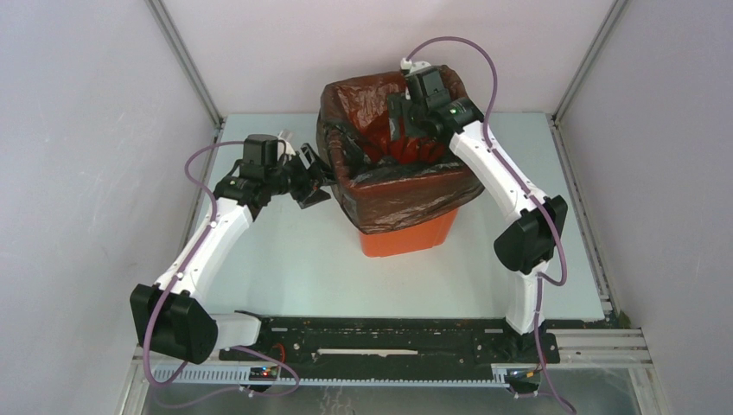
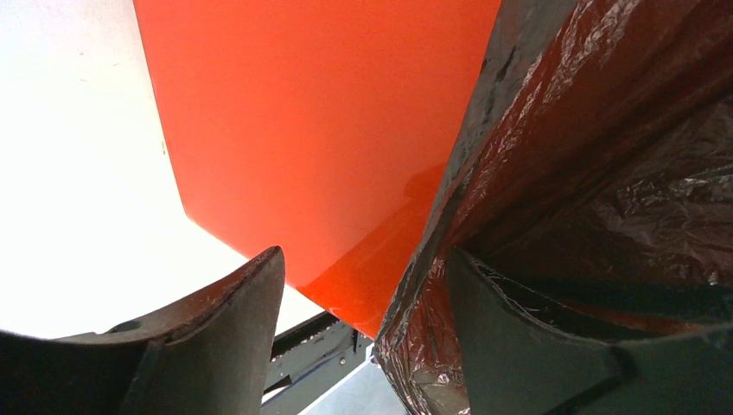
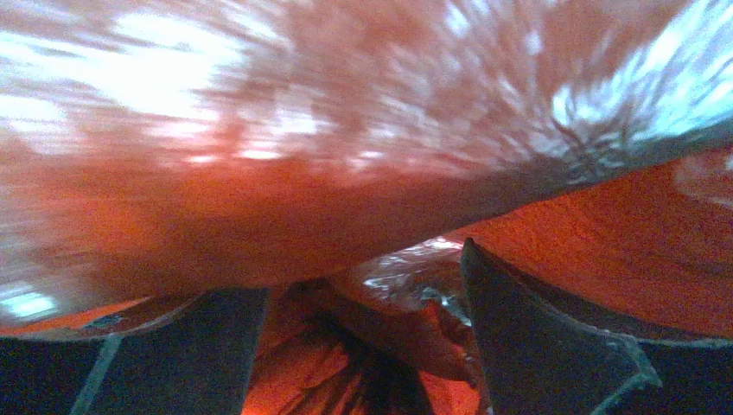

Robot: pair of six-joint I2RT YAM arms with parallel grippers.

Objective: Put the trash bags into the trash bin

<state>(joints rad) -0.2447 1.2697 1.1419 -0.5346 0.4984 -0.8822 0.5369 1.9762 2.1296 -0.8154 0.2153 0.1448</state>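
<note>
Where the bag [image 2: 588, 173] drapes the bin [image 2: 320, 130], left fingers [image 2: 216, 337] straddle it

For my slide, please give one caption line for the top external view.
Black trash bag lines the orange bin; right hand reaches into it, left hand at the bag's left edge.

Pale grey-green table [image 1: 294, 259] under soft, even light. Plain white walls [image 1: 380, 43] at back, left and right. Slanting metal posts [image 1: 186, 65] in both back corners. Black rail [image 1: 389, 333] along near edge, slotted metal strip [image 1: 596, 346] beneath.
</note>
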